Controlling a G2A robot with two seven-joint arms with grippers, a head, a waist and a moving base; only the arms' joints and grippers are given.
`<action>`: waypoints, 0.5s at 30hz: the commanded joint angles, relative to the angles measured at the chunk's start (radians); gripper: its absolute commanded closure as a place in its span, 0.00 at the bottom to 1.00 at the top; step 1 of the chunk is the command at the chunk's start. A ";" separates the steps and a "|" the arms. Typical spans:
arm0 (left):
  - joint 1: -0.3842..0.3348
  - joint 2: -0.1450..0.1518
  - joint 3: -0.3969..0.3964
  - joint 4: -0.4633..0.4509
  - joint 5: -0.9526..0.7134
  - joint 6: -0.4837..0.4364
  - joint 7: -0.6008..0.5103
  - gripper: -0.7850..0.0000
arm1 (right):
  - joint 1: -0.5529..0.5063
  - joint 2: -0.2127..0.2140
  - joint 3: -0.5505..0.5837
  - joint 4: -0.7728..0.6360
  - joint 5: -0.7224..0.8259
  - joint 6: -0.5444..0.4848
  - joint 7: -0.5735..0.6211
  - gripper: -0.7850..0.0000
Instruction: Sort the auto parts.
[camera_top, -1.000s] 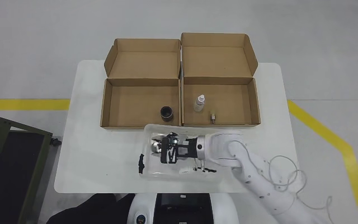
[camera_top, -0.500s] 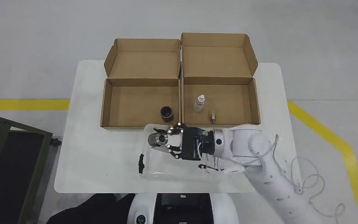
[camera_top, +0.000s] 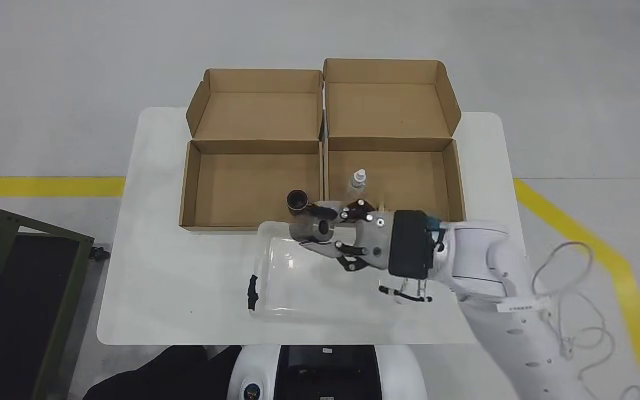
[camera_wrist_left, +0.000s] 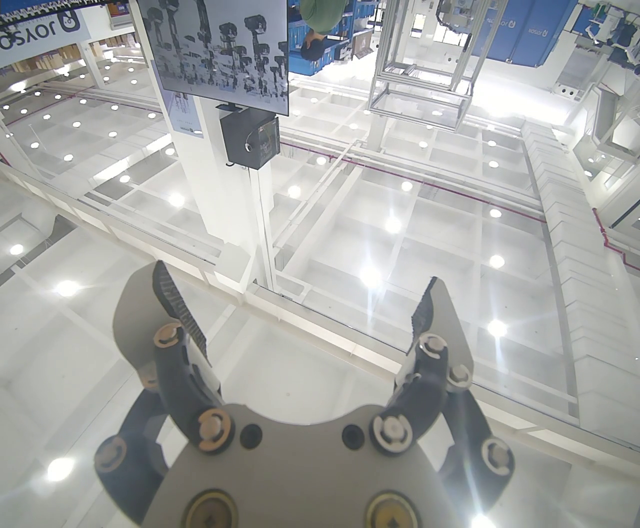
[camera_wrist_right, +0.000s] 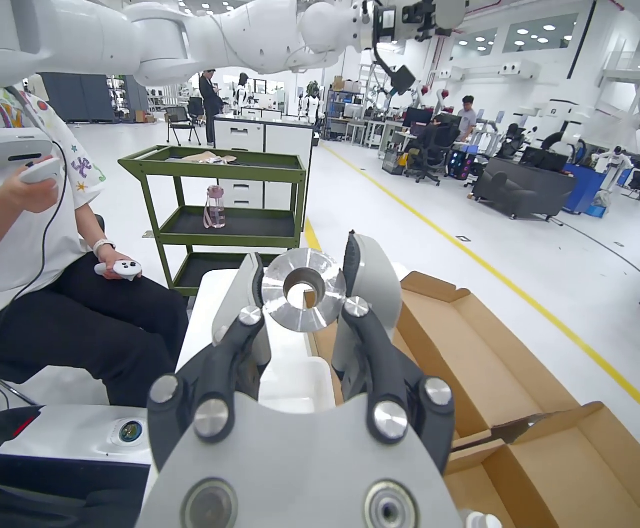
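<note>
My right gripper (camera_wrist_right: 303, 256) pinches a silver metal ring (camera_wrist_right: 282, 305) over the middle of the table (camera_top: 160, 250). It hangs above the far rim of the clear tray (camera_top: 270, 300), beside the left box (camera_top: 240, 190). A dark round part (camera_top: 298, 201) already lies in that box, and a small white bottle (camera_top: 358, 181) lies in the right box (camera_top: 420, 185). I judge this ring is yet to be dropped. My left gripper (camera_wrist_left: 295, 274) has its fingers spread, holding nothing.

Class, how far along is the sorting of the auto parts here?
Done: a dark ring lies in the left box, a small bottle in the right box. In hand: the right end effector grips a metal ring. Left, likely: setting it into a box.
</note>
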 joint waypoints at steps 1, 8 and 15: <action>0.000 0.000 0.000 0.000 0.000 0.000 0.000 0.00 | -0.008 0.002 0.015 -0.003 0.005 0.000 -0.013 1.00; 0.000 0.000 0.000 0.000 0.000 0.000 0.000 0.00 | -0.030 0.007 0.050 -0.014 0.006 0.004 -0.075 1.00; 0.000 0.000 0.000 0.000 0.000 0.000 0.000 0.00 | -0.031 0.010 0.062 -0.005 0.000 -0.009 -0.111 1.00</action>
